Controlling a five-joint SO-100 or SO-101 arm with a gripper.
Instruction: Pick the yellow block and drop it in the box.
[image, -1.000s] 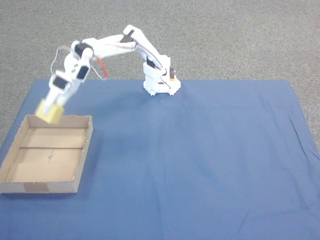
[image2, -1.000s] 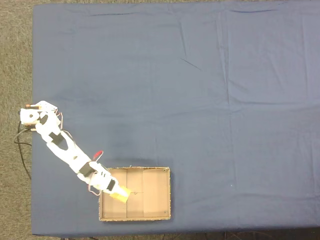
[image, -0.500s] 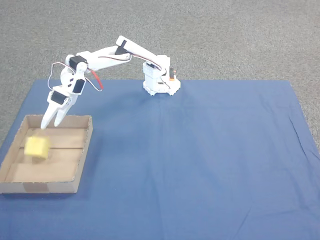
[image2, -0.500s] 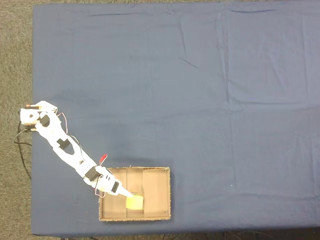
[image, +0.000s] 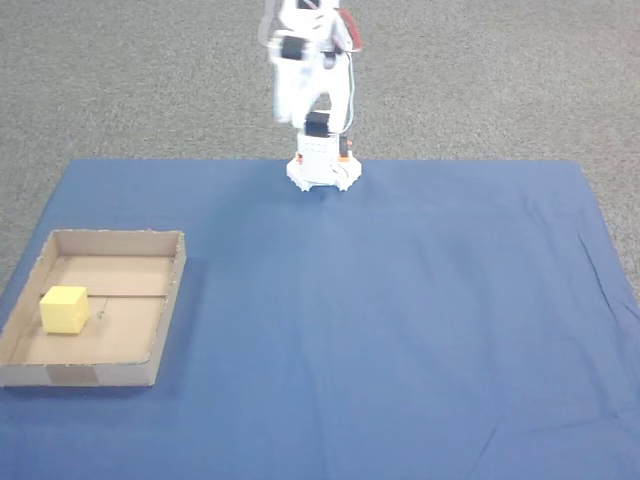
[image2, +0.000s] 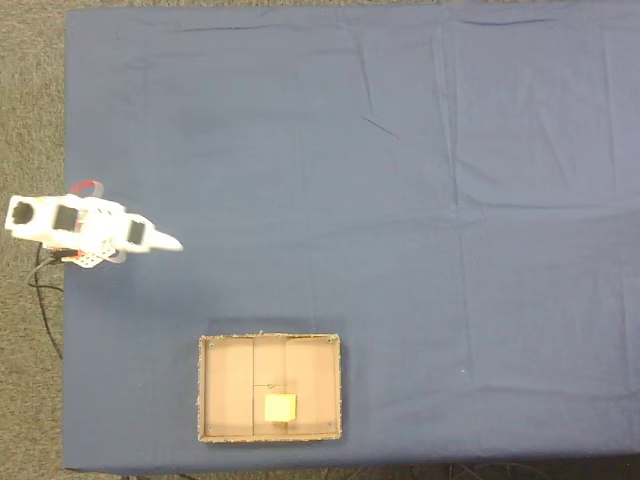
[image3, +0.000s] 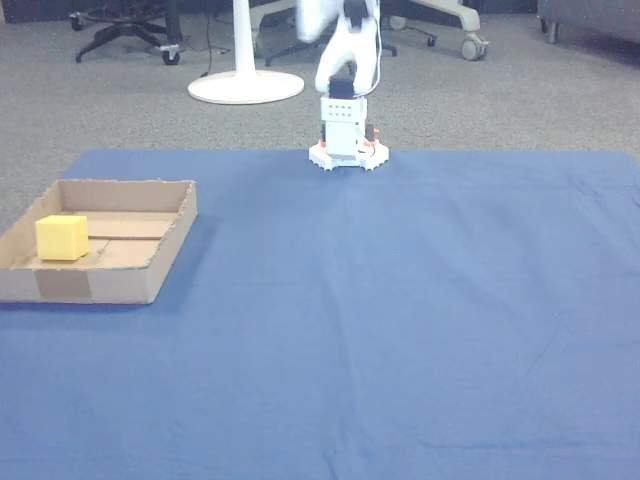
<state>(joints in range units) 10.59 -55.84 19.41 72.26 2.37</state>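
Inside the box (image: 170, 300) at left, the yellow block (image: 64, 309) is sitting on the floor. Rightward, our tool (image2: 170, 244) is folding above its base; its jaws are shut and empty. Parking gently seems all that remains.

I see a blue cloth (image: 400, 320) spread flat over the working surface, with faint creases running across it in a fixed view (image2: 400, 130). Around it lies grey, speckled carpet (image: 480, 70). In the other view, beyond the far edge of the cloth, I make out a white round pedestal base (image3: 245, 85) with its pole rising out of the picture, and the wheeled feet of office chairs (image3: 125, 30) on the carpet. The light is even and soft.
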